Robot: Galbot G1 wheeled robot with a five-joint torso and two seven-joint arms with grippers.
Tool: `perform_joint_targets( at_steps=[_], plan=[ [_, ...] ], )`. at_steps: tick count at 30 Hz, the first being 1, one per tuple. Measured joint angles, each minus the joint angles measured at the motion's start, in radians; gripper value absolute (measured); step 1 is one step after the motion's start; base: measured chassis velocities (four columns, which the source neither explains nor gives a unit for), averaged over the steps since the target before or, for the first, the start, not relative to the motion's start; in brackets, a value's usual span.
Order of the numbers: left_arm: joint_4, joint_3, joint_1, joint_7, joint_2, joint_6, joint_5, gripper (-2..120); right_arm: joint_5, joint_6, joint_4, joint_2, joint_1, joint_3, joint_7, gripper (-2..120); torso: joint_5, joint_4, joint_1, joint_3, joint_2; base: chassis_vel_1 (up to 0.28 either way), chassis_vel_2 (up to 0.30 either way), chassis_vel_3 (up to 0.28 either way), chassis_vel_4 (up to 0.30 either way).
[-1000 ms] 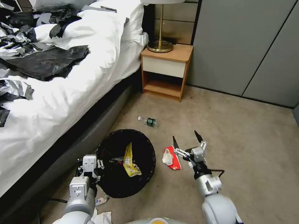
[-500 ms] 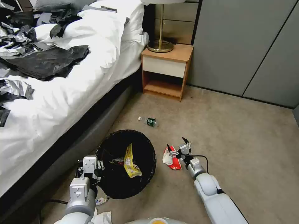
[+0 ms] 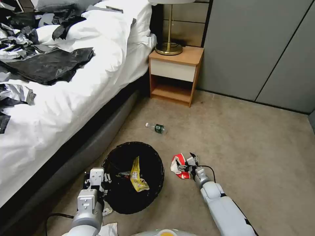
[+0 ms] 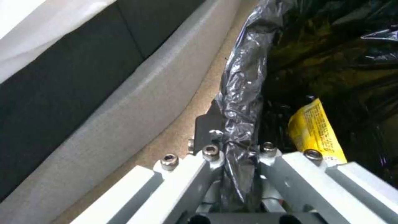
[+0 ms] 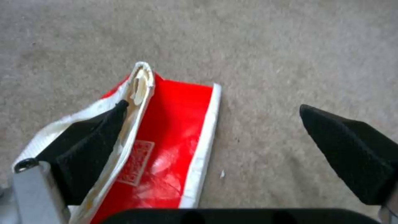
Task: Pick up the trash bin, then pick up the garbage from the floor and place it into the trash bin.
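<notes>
The trash bin (image 3: 113, 157), lined with a black bag, stands on the carpet beside the bed. My left gripper (image 3: 95, 179) is shut on its near-left rim; the left wrist view shows the fingers (image 4: 209, 152) pinching the bag-wrapped rim (image 4: 242, 90). A yellow snack wrapper (image 3: 137, 175) (image 4: 317, 130) lies inside. My right gripper (image 3: 186, 162) (image 5: 213, 107) is open, low over the red-and-white packet (image 3: 177, 160) (image 5: 174, 130). One fingertip (image 5: 104, 124) touches the packet's white flap, the other sits over bare carpet. A clear bottle with a green label (image 3: 157, 128) lies farther off.
The bed (image 3: 82, 82), with its grey base (image 4: 124, 102), runs along the left, close to the bin. A wooden nightstand (image 3: 175, 75) with a lamp stands at the back. White tissue (image 3: 110, 228) lies near my base. Open carpet (image 3: 262, 157) stretches to the right.
My right arm has reached down and forward, bringing the open gripper from above the floor onto the packet. The bin and left gripper have shifted slightly nearer.
</notes>
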Motion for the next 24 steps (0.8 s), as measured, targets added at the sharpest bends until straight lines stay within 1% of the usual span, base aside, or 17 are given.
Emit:
perform_joint_targets(
  at_steps=[6,15,16,18,19,20,21,22,23,24],
  plan=[
    [0.000,0.003,0.003,0.000,-0.003,0.000,0.007,0,0.019,-0.011,-0.045,0.008,0.021,-0.001,-0.019,100,0.0004,0.0002,0.000,0.000,0.000,0.000,0.000,0.000,0.000],
    [-0.001,0.003,0.004,-0.001,-0.003,0.000,0.009,0,0.021,-0.008,-0.061,0.026,0.014,-0.002,-0.020,99,0.0001,0.0002,0.000,0.000,0.000,0.000,0.000,0.000,0.000],
    [-0.002,0.004,0.004,-0.001,-0.003,-0.001,0.009,0,0.017,-0.006,-0.056,0.029,0.009,-0.004,-0.020,96,0.0002,0.0001,0.000,0.000,0.000,0.000,0.000,0.000,0.000],
    [-0.002,0.005,0.004,-0.002,-0.003,-0.001,0.010,0,0.005,-0.006,-0.033,0.033,-0.006,-0.007,-0.020,86,0.0001,0.0000,0.000,0.000,0.000,0.000,0.000,0.000,0.000],
    [-0.002,0.005,0.004,-0.002,-0.003,-0.001,0.010,0,0.005,-0.006,-0.033,0.033,-0.006,-0.007,-0.020,86,0.0001,0.0000,0.000,0.000,0.000,0.000,0.000,0.000,0.000],
    [-0.003,0.006,0.004,-0.002,-0.002,-0.001,0.010,0,0.001,-0.007,-0.024,0.034,-0.012,-0.008,-0.020,83,0.0002,0.0001,0.000,0.000,0.000,0.000,0.000,0.000,0.000],
    [-0.003,0.007,0.004,-0.002,-0.002,-0.002,0.010,0,-0.003,-0.007,-0.018,0.036,-0.016,-0.009,-0.019,76,0.0003,0.0001,0.000,0.000,0.000,0.000,0.000,0.000,0.000],
    [-0.003,0.008,0.004,-0.002,-0.001,-0.002,0.010,0,-0.007,-0.008,-0.014,0.037,-0.018,-0.010,-0.018,71,0.0003,0.0002,0.000,0.000,0.000,0.000,0.000,0.000,0.000],
    [-0.003,0.008,0.004,-0.002,-0.001,-0.002,0.010,0,-0.007,-0.008,-0.014,0.037,-0.018,-0.010,-0.018,71,0.0003,0.0002,0.000,0.000,0.000,0.000,0.000,0.000,0.000],
    [-0.004,0.010,0.004,-0.002,0.000,-0.002,0.010,0,-0.010,-0.008,-0.013,0.039,-0.020,-0.010,-0.017,67,0.0003,0.0003,0.000,0.000,0.000,0.000,0.000,0.000,0.000]
  ],
)
